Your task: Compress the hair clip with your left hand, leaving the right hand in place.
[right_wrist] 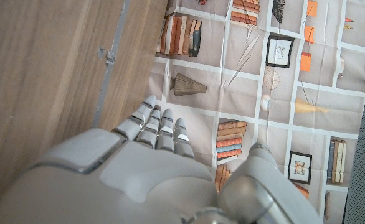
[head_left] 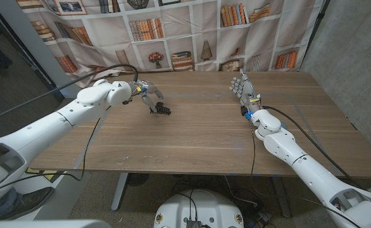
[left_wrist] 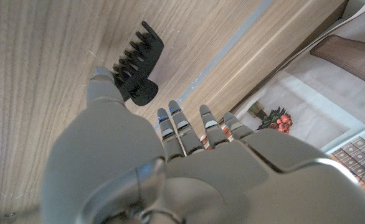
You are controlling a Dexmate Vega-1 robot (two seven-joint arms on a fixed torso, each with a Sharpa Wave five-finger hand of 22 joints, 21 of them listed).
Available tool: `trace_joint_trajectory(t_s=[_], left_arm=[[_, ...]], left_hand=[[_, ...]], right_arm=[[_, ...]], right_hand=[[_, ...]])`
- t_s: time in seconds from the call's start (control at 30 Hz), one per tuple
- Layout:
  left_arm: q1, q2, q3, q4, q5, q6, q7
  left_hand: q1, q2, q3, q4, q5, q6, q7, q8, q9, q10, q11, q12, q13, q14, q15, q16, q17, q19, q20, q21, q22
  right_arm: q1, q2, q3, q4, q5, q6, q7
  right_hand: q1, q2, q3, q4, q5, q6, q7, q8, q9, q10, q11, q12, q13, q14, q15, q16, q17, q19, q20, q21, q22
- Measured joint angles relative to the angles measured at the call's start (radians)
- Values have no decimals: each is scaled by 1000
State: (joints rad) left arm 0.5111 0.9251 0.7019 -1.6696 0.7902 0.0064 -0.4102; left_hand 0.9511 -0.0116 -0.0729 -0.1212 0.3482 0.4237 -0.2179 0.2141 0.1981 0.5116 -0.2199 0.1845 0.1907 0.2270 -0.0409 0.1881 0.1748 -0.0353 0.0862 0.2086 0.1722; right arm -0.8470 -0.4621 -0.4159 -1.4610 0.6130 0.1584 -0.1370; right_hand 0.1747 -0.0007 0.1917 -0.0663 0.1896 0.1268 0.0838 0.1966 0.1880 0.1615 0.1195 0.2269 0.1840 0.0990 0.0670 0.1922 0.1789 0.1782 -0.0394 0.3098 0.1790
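Your left robot hand (left_wrist: 170,168): one, fingers part open, thumb at one black hair clip (left_wrist: 136,65) on the worktop (head_left: 192,133); whether it grips, you cannot tell. Your right robot hand (head_left: 244,88): one, fingers straight, together, holding nothing.

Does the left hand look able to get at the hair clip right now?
Probably yes. The left hand is right at the hair clip, and in the left wrist view the thumb looks to be touching it. Nothing lies between them; the right hand stands well apart.
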Motion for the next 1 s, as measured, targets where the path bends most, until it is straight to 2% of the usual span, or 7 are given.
trace_joint_trajectory(t_s=[0.27,0.47,0.53,0.6,1.0], left_arm=[[1,-13,11,18,-10,4,14],[4,-19,14,26,-18,12,28],[6,-21,15,29,-23,15,33],[8,-22,15,31,-29,19,40],[12,-24,16,36,-44,32,66]], left_hand=[[6,6,-3,3,7,22,0,12,0,3,-1,5,1,16,2,0,0,13,4,0,3],[26,9,-8,8,7,80,0,34,1,59,-1,16,3,50,0,5,0,35,4,0,3],[18,30,-14,14,7,98,0,40,5,72,0,16,3,52,2,5,0,40,4,0,3],[22,34,-12,21,7,109,-2,44,5,83,0,16,3,61,0,5,0,46,10,0,3],[24,48,-12,21,7,130,-2,45,2,104,0,16,3,71,0,5,0,57,21,0,0]], right_arm=[[2,-1,-1,6,4,-6,5],[4,-2,-2,8,6,-9,10],[4,-2,-3,9,6,-10,10],[5,-3,-4,11,7,-13,12],[9,-3,-6,15,10,-18,17]], right_hand=[[0,0,0,0,0,0,0,0,0,0,0,0,0,8,0,0,0,0,0,0,0],[0,0,0,0,0,0,0,0,0,7,-4,0,0,10,1,0,0,0,0,0,0],[0,0,0,0,0,0,0,0,0,7,-4,0,0,10,1,0,0,0,0,0,0],[0,0,0,0,0,0,0,0,0,7,-4,0,0,10,0,0,0,0,0,0,0],[0,0,0,0,0,0,0,0,0,11,0,0,0,11,0,0,0,9,2,0,0]])
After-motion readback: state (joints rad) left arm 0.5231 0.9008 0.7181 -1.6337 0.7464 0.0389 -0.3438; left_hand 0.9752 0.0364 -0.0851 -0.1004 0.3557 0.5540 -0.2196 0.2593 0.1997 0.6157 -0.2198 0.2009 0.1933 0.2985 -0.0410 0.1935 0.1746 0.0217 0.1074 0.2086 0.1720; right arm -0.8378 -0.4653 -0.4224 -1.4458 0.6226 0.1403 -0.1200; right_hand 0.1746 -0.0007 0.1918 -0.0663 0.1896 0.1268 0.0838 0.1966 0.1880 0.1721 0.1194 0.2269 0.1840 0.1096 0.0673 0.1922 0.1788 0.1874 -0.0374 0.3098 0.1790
